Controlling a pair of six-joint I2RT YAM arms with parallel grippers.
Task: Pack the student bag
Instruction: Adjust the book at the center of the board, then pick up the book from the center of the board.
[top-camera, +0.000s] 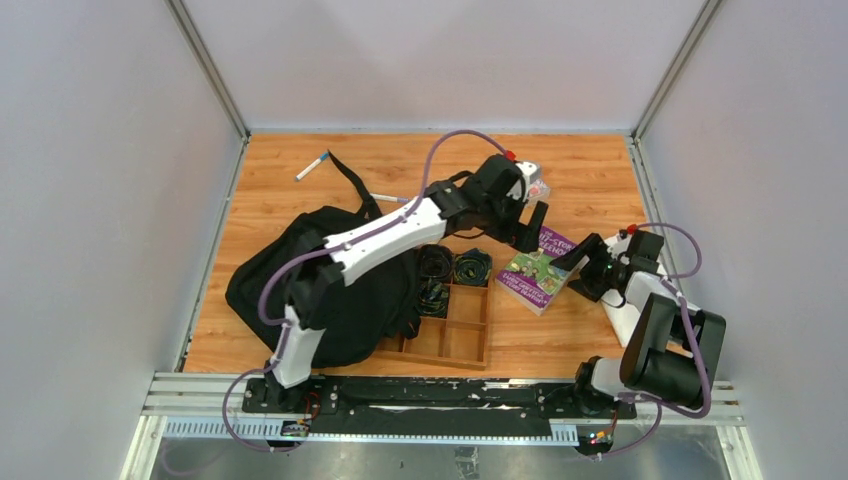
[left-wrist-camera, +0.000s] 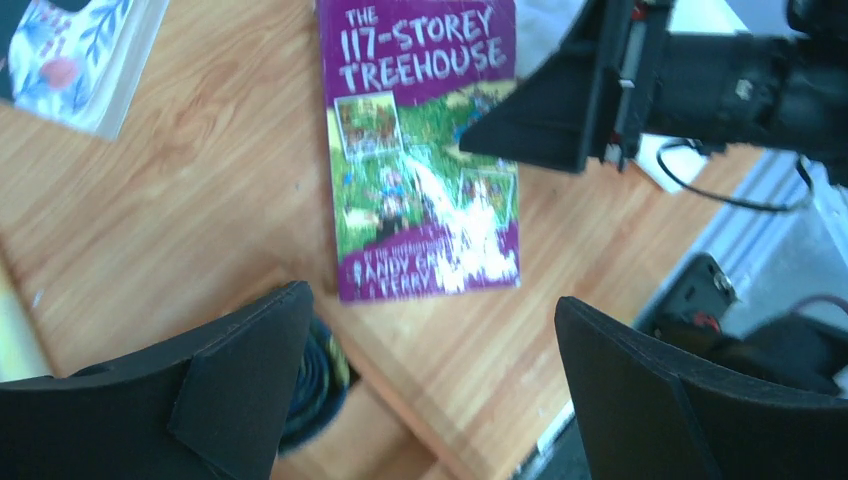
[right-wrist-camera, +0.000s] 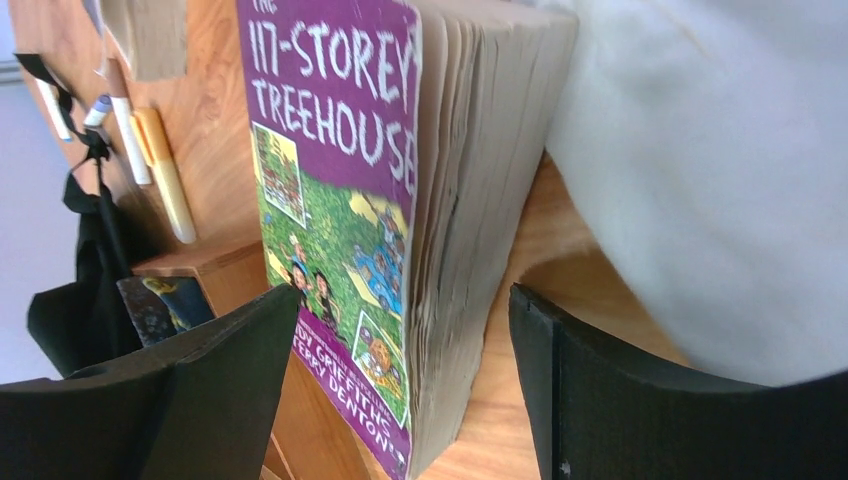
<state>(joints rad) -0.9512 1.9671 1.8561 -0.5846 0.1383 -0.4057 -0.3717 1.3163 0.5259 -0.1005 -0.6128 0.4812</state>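
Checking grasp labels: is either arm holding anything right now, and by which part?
Nothing is held. The left gripper hangs open above the purple book. The right gripper stands open around the book's page edge, not clamped.

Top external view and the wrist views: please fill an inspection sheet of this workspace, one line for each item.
Surface: wooden table, nothing spilled seen.
Job's things: black student bag slumped at the left; purple book flat on the table, outside it.
Clutter: wooden tray beside the bag, coiled cords in it; blue-capped pen far left.
Grippers: left gripper open, over the table near the book; right gripper open, the book's end between its jaws.
Cables: purple cables along both arms.
Surroundings: plain grey walls.
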